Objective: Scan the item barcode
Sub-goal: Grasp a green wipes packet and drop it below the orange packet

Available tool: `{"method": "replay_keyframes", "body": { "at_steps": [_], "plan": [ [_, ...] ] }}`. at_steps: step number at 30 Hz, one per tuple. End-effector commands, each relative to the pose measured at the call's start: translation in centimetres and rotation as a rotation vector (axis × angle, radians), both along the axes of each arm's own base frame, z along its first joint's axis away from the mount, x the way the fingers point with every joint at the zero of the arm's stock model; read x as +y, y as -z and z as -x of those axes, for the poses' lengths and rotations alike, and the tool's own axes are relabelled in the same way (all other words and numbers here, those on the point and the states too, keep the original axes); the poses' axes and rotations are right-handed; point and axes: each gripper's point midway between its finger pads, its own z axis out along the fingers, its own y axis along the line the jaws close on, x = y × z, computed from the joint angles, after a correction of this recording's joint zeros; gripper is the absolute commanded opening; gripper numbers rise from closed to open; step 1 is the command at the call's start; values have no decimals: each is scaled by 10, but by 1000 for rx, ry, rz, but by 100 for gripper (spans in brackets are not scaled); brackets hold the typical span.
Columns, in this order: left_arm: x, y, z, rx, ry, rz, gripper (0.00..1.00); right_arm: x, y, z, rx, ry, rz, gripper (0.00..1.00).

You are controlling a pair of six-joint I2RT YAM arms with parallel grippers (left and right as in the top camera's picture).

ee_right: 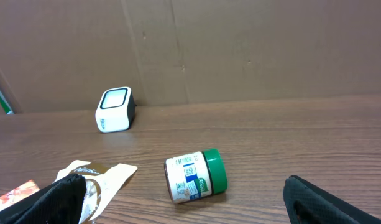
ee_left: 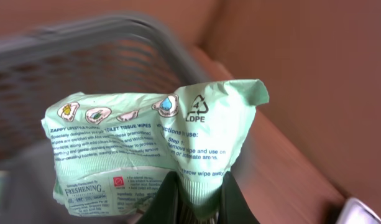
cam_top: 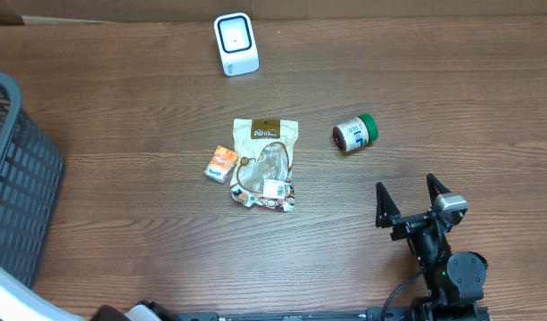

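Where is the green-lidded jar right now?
Overhead, the jar lies on its side right of centre, just right of the snack bag and ahead of the open right pincer.

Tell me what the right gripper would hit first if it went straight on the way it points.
Probably the cardboard wall at the back: the open right gripper points level, well above the green-lidded jar, with nothing nearer in its way. Depth is unclear.

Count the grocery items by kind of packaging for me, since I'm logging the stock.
Soft packs: 2, the snack pouch on the table and the green wipes pack in the left gripper.
Jars: 1, the green-lidded jar.
Small packets: 1, the orange packet.
Total: 4.
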Motion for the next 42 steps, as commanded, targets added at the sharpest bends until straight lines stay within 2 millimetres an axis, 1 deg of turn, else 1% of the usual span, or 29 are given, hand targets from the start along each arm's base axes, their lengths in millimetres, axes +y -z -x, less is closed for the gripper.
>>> {"method": "replay_keyframes", "body": {
  "at_steps": [1,3,5,7,9,10,12,14,16,18,19,20,21,22,23,25,27,30,32,34,35,36,38,39,40,41,42],
  "plan": [
    [-69,-14,-14,-35,190,28,4,1,1,0,-5,-2,-7,100],
    [-112,3,-19,53,322,55,4,1,1,0,-5,-2,-7,100],
    [-156,31,-22,185,459,76,4,1,1,0,-5,-2,-7,100],
    [-190,63,-22,322,553,82,4,1,1,0,-5,-2,-7,100],
    [-219,96,-23,443,633,74,4,1,1,0,-5,-2,-7,100],
    [-229,112,-24,491,660,71,5,1,1,0,-5,-2,-7,100],
    [-246,149,-25,591,683,62,4,1,1,0,-5,-2,-7,100],
    [-260,182,-25,660,709,65,4,1,1,0,-5,-2,-7,100],
    [-273,211,-27,707,745,71,5,1,1,0,-5,-2,-7,100],
    [-282,232,-31,735,767,73,4,1,1,0,-5,-2,-7,100],
    [-286,241,-34,746,778,72,9,1,1,0,-5,-2,-7,100],
    [-289,244,-37,751,782,72,17,1,1,0,-5,-2,-7,100],
    [-291,247,-41,746,781,77,29,1,1,0,-5,-2,-7,100],
    [-293,247,-44,737,782,83,43,1,1,0,-5,-2,-7,100],
    [-296,245,-47,718,792,91,55,1,1,0,-5,-2,-7,100],
    [-294,233,-55,679,786,87,66,1,1,0,-5,-2,-7,100],
    [-289,212,-64,632,772,78,70,1,1,0,-5,-2,-7,100],
    [-274,160,-76,532,731,58,71,1,1,0,-5,-2,-7,100],
    [-259,118,-81,449,688,42,72,1,1,0,-5,-2,-7,100],
    [-238,76,-82,361,631,22,73,1,1,0,-5,-2,-7,100],
    [-224,55,-80,314,591,10,76,1,1,0,-5,-2,-7,100],
    [-210,38,-77,278,549,-2,78,1,1,0,-5,-2,-7,100],
    [-172,7,-67,205,427,-19,82,1,1,0,-5,-2,-7,100],
    [-154,-2,-60,184,361,-14,88,1,1,0,-5,-2,-7,100],
    [-133,-8,-51,168,288,-6,91,1,1,0,-5,-2,-7,100],
    [-116,-11,-44,161,232,0,92,1,1,0,-5,-2,-7,100],
    [-92,-10,-32,163,155,7,93,1,1,0,-5,-2,-7,100]
  ]
}}
